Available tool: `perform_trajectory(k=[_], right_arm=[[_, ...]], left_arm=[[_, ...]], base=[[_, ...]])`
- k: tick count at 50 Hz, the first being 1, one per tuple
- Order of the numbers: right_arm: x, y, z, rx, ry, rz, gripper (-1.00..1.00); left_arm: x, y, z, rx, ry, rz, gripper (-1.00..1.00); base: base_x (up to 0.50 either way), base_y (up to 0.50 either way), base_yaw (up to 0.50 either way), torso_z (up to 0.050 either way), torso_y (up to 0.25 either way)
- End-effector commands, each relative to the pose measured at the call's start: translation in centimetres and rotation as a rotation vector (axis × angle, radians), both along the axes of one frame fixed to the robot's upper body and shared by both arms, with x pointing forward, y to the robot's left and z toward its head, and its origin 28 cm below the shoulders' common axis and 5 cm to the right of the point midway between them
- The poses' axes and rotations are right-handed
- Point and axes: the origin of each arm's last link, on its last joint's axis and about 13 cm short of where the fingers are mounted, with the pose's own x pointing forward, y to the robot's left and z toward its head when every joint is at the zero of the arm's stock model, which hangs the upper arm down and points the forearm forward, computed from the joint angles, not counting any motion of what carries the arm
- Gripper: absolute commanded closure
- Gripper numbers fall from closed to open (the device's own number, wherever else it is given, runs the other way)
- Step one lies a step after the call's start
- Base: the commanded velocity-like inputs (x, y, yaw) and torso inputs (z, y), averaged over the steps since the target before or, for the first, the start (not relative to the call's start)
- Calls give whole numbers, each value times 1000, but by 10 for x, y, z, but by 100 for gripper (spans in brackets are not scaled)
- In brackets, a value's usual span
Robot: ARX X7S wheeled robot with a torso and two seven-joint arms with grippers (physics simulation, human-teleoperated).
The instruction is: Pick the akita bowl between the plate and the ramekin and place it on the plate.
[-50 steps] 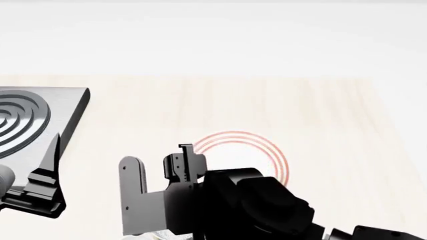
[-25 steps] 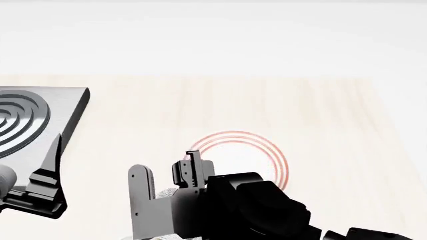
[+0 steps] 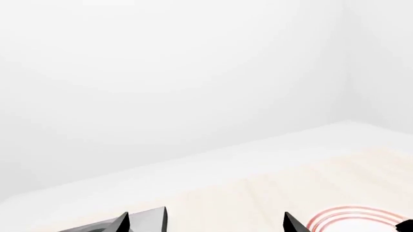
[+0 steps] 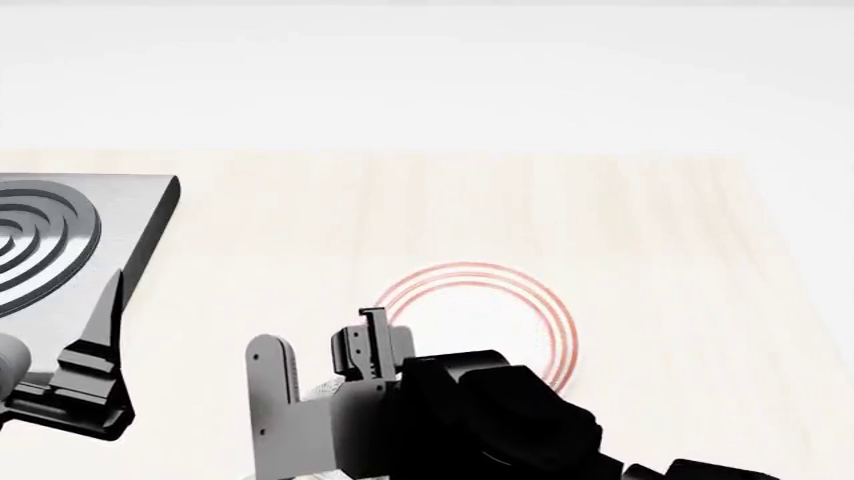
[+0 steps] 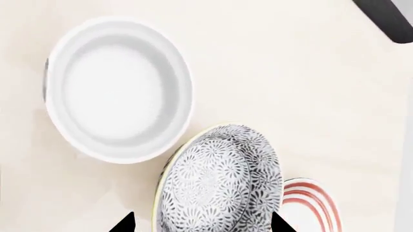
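Observation:
In the right wrist view the akita bowl (image 5: 216,186) stands upright, its grey-and-white speckled inside facing the camera. It sits between the fingertips of my right gripper (image 5: 204,224), which is open around it. The plain white ramekin (image 5: 119,92) stands upright on the table just beyond the bowl. The red-ringed plate (image 5: 311,203) shows beside the bowl's other side. In the head view my right gripper (image 4: 320,332) hangs just left of the plate (image 4: 554,320), and the arm hides the bowl and ramekin. My left gripper (image 3: 206,221) is open and holds nothing.
A grey stove plate with concentric rings (image 4: 54,230) lies at the table's left, beside my left arm's dark finger (image 4: 100,330). The pale wooden table (image 4: 641,220) stretches back to a white wall. The right arm's black bulk fills the lower middle of the head view.
My right gripper dipped down and slightly right half a second ago, then shifted back left, staying low. Its finger spacing looks unchanged. The left arm stayed still.

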Motion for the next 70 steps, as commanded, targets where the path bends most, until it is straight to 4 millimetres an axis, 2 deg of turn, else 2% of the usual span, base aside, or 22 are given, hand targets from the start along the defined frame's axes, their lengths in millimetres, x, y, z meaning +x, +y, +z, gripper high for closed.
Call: perform_trajectory(k=[1,9,39,40,62,66,70], right_arm=[[1,4,-10,5,22,6,-100],[-5,6,-12,13,73,42,-100],[7,-7,-28,-105,0,11,-100],[7,-7,-27,-97,-13,19,100],[6,-7,-19,-94,-54,34,100],[5,-7,-13,-101,-68,40,100],[5,-6,2,-89,-100,43,100]], left_arm=[[0,0,0,-6,-1,0,-100],[0,0,0,-7,-1,0,-100],[1,-1,2,-5,-5,-2,-100],[1,-1,2,-5,-5,-2,-100],[0,0,0,-4,-2,-1,-100],[0,0,0,-5,-2,0,-100],[0,1,1,-8,-2,1,-100]], base=[[0,0,0,0,0],[0,0,0,0,0],[0,0,0,0,0],[0,0,0,0,0],[0,0,0,0,0],[0,0,0,0,0],[0,0,0,0,0]])
